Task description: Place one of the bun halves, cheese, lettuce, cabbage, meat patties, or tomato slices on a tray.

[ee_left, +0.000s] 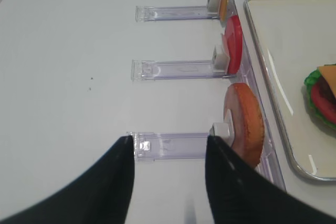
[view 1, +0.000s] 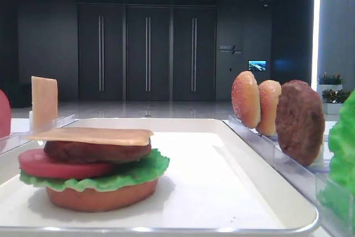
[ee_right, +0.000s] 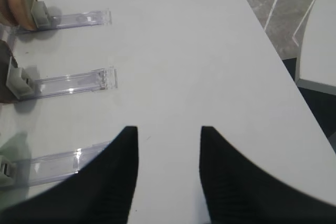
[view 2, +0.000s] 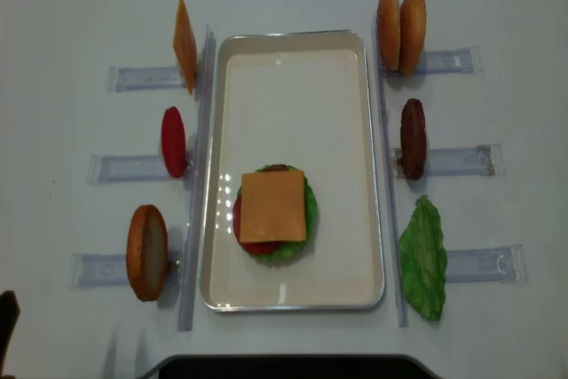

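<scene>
A: Cheese [view 2: 273,206] is seen topping the stack on the tray [view 2: 293,86], well beyond the left gripper [ee_left: 168,145], whose fingers are spread wide and empty.

B: A bun top [view 2: 401,20] is judged next; the right gripper [ee_right: 169,135], open and empty, is held over the white table [ee_right: 184,51]. A dark hall is glimpsed behind.

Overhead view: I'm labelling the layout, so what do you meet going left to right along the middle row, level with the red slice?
Clear rack → tomato slice → tray → meat patty → clear rack on the right.
</scene>
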You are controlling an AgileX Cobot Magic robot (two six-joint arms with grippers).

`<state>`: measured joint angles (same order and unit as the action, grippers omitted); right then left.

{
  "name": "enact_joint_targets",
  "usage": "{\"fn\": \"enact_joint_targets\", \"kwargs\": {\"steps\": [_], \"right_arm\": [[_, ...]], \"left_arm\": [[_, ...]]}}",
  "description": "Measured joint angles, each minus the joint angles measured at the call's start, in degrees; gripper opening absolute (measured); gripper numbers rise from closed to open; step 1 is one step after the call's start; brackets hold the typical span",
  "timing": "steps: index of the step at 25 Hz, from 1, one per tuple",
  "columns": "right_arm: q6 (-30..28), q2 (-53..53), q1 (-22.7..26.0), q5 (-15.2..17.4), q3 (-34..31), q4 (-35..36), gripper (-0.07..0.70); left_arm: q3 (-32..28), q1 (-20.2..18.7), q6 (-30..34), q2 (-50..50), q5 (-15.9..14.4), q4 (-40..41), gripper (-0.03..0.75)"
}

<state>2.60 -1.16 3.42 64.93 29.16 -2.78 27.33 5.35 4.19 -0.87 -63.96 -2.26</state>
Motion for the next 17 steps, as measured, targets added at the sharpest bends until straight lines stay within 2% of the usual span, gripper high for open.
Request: {"fn": "enact_joint_targets", "kwargs": {"steps": [17], "right_arm": [[0.0,0.0,0.0,0.0,0.0,0.0,0.274]], "left_arm": [[0.0,0.0,-0.1,0.0,0.0,0.0,0.345]]}}
